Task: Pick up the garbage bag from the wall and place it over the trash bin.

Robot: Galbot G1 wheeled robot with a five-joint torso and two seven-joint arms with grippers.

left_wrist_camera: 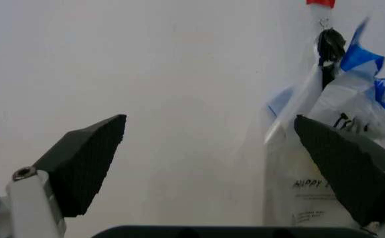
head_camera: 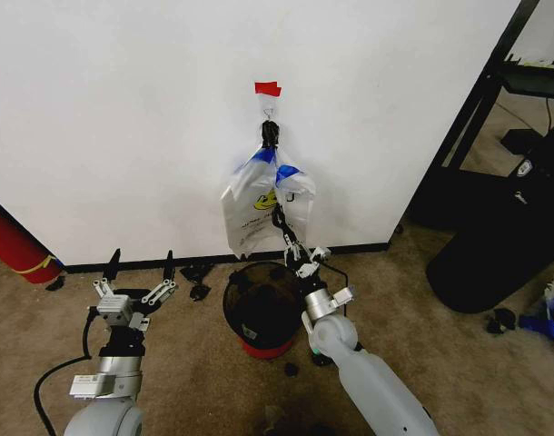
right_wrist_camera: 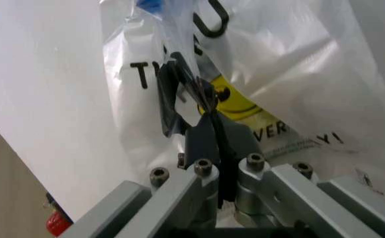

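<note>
The garbage bag (head_camera: 263, 204) hangs against the white wall (head_camera: 123, 118) from a small metal hook (head_camera: 269, 113) just below a strip of red tape (head_camera: 268, 88). The bag is thin translucent plastic with blue patches near its gathered top, black print and a yellow mark on its face. Its handles are bunched dark at the hook, and its body drapes down to just above the trash bin (head_camera: 262, 309).

The trash bin, black wire mesh with a red base, stands on the brown carpet (head_camera: 204, 381) close to the wall's black baseboard (head_camera: 150, 264), directly beneath the bag.

The right gripper (head_camera: 279, 218) reaches up over the bin's right rim to the lower middle of the bag. In the right wrist view its fingers (right_wrist_camera: 209, 136) are drawn narrow, pinching a fold of the plastic between them.

The left gripper (head_camera: 139, 265) hovers on the left, raised in front of the wall at about the bag's height and well apart from the bag and bin. Its fingers (left_wrist_camera: 87, 158) are spread wide with nothing between them.

A large glossy black bin (head_camera: 504, 236) stands far to the right.
</note>
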